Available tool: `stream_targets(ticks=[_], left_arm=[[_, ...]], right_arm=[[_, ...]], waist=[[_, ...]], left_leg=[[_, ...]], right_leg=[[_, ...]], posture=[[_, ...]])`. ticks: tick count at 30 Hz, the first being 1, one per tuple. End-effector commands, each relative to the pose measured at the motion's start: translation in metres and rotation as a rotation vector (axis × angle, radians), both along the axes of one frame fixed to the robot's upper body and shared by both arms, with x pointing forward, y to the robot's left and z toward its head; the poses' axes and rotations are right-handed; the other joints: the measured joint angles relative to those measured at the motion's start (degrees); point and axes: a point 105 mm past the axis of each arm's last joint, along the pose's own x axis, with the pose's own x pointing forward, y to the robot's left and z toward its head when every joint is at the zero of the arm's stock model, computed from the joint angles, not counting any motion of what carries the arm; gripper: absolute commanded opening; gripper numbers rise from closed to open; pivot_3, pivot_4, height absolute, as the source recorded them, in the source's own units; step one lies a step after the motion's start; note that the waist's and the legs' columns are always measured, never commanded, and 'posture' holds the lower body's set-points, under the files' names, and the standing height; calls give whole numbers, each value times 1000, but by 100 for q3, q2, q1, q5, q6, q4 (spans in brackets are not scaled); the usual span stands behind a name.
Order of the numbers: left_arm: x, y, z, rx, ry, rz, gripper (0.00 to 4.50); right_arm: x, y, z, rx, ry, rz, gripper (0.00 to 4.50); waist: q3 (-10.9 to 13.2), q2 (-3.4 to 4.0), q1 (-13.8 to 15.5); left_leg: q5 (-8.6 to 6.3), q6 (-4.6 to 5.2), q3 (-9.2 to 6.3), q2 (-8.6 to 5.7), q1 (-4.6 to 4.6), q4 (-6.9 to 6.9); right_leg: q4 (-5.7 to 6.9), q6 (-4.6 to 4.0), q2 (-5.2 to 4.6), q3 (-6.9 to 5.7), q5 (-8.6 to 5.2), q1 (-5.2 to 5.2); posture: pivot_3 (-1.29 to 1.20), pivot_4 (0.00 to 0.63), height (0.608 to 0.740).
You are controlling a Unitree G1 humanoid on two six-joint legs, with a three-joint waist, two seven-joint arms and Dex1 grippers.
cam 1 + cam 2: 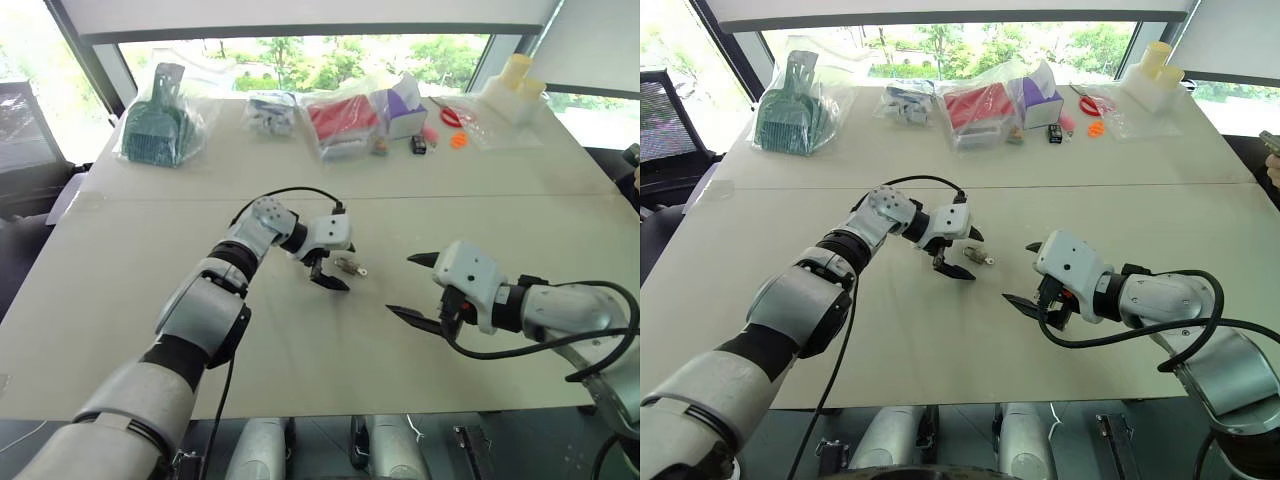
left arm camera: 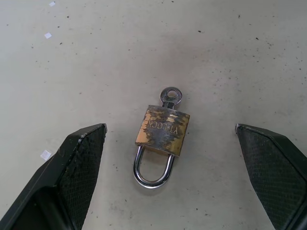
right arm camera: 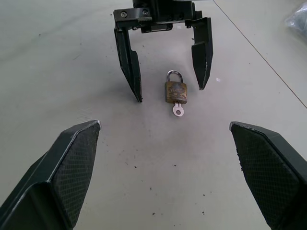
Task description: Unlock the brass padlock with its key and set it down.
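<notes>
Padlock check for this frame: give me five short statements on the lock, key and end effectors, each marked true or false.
1. The padlock lies flat on the table. True.
2. The key sits in the padlock's body. True.
3. The left end effector is clamped on the padlock. False: its fingers stand open on either side of the lock, touching neither it nor the key.
4. The right end effector holds the key. False: it is open and holds nothing, apart from the lock.
5. The shackle has swung clear of the body. False: both legs run into the body, though whether it is latched cannot be told.
</notes>
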Motion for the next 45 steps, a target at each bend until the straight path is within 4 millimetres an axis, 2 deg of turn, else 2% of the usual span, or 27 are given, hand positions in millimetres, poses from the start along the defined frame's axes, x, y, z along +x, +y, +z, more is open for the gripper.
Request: stream_targets(ticks=[1, 3, 6, 10, 14, 19, 23, 28, 35, 38, 40, 41, 45], left_arm=[[4, 3, -1, 12, -4, 32, 3160], [3, 5, -3, 12, 6, 32, 2066], [1, 7, -6, 15, 21, 25, 715], [-1, 9, -10, 12, 35, 29, 718], [0, 15, 2, -64, 45, 25, 718], [-2, 32, 37, -224, 69, -20, 718], [-7, 53, 51, -301, 76, -27, 718], [-14, 67, 54, -332, 71, 21, 718], [-19, 68, 55, -343, 51, 59, 718], [-20, 68, 53, -343, 48, 64, 718], [-20, 67, 53, -341, 46, 66, 718], [-20, 67, 52, -339, 44, 65, 718], [-21, 66, 51, -335, 39, 61, 718]], right_arm=[[-1, 2, 12, -10, -57, 13, 4500], [-1, 2, 12, -13, -57, 15, 4500], [0, 2, 12, -16, -58, 18, 4500], [2, 5, 12, -15, -57, 35, 4500], [10, 18, 9, -22, -87, 70, 4500], [38, 27, -2, -181, -267, 93, 4500], [56, 39, -3, -279, -428, 140, 4500], [66, 59, -3, -310, -552, 211, 4500], [68, 75, -1, -299, -595, 278, 4500], [68, 79, -1, -296, -600, 291, 3642], [68, 79, -1, -299, -606, 297, 2574], [68, 79, -1, -300, -606, 298, 2283], [69, 80, 0, -300, -613, 304, 358]], waist=[[0, 0, 34], [0, 0, 65], [0, 0, 78], [0, 0, 75], [-1, 0, 55], [0, 0, 46], [-1, 2, 56], [-1, 2, -1], [-1, 2, -10], [-1, 2, -61], [-1, 2, -74], [-1, 2, -76], [-1, 2, -74]], left_leg=[[0, 0, 0, 0, 0, 0], [0, 0, 1, -1, 0, 2], [0, 0, 1, -1, 1, 3], [0, 0, 1, -1, 1, 3], [0, 0, 3, 0, 5, 3], [0, 0, 6, 0, 2, 2], [0, 0, 7, -2, -2, 2], [1, -1, 9, -3, -2, 3], [2, -2, 7, -3, -2, 11], [2, -2, 5, -3, 0, 11], [2, -2, 6, -4, 0, 11], [2, -2, 7, -4, 0, 11], [2, -2, 8, -3, 1, 11]], right_leg=[[1, 0, 0, 0, 0, 0], [2, 0, 0, 0, 0, 0], [3, -1, 1, 0, 0, 0], [3, -1, 2, 0, 0, 0], [6, -1, 3, 0, 1, -1], [12, -1, 6, 0, 0, -8], [12, -1, 5, 0, 0, -9], [13, 1, 6, 1, 1, -9], [16, 3, 6, 1, 3, -3], [16, 3, 6, 0, 3, -1], [17, 3, 6, 0, 3, -1], [17, 3, 6, 0, 3, -1], [18, 3, 7, 0, 3, -1]], posture=[[0, 150, 740], [0, 150, 740], [0, 150, 740], [0, 150, 740], [0, 150, 740], [0, 150, 740], [0, 150, 740], [0, 150, 740], [0, 150, 740], [0, 150, 740], [0, 150, 740], [0, 150, 740], [0, 150, 740]])
